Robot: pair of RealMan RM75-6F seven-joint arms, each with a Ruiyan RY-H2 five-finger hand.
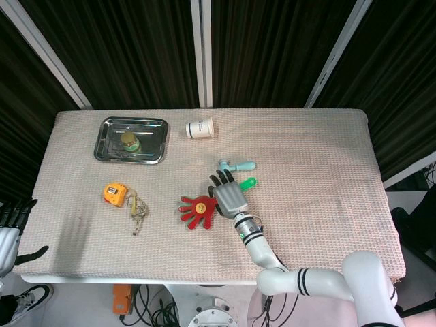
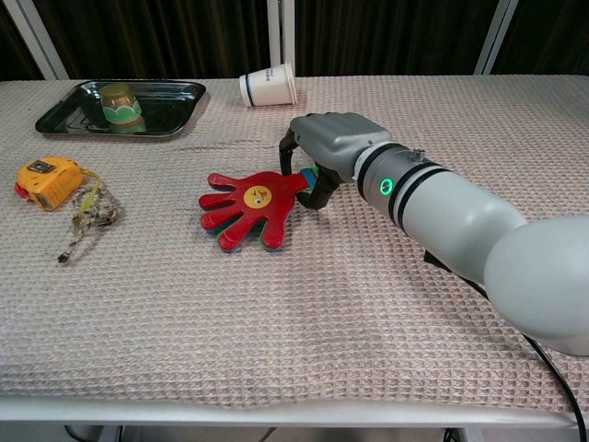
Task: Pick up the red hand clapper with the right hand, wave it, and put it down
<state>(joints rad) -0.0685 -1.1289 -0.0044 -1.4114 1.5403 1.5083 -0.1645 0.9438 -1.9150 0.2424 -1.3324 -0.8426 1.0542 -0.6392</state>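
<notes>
Red hand clapper (image 2: pixel 247 207) near the middle of the table (image 2: pixel 276 313), held at its handle by the right hand (image 2: pixel 324 152), fingers curled round it. Red fingers of the clapper tipped up a little, pointing left.

Far left of the clapper, past the table edge: left hand (image 1: pixel 9 228), holding nothing, fingers apart. Left of the clapper: orange tape measure (image 2: pixel 46 180) with a little bunch of keys (image 2: pixel 87 216) just beside it. Behind and left of the clapper: shiny metal tray (image 2: pixel 175 97) with a small green and gold jar (image 2: pixel 118 103) in it. Behind the clapper: white paper cup (image 2: pixel 269 86) lying on its side. Just right of the clapper in the head view: light blue toy (image 1: pixel 236 165), and the clapper's green handle end (image 1: pixel 248 182) poking out past the hand.
</notes>
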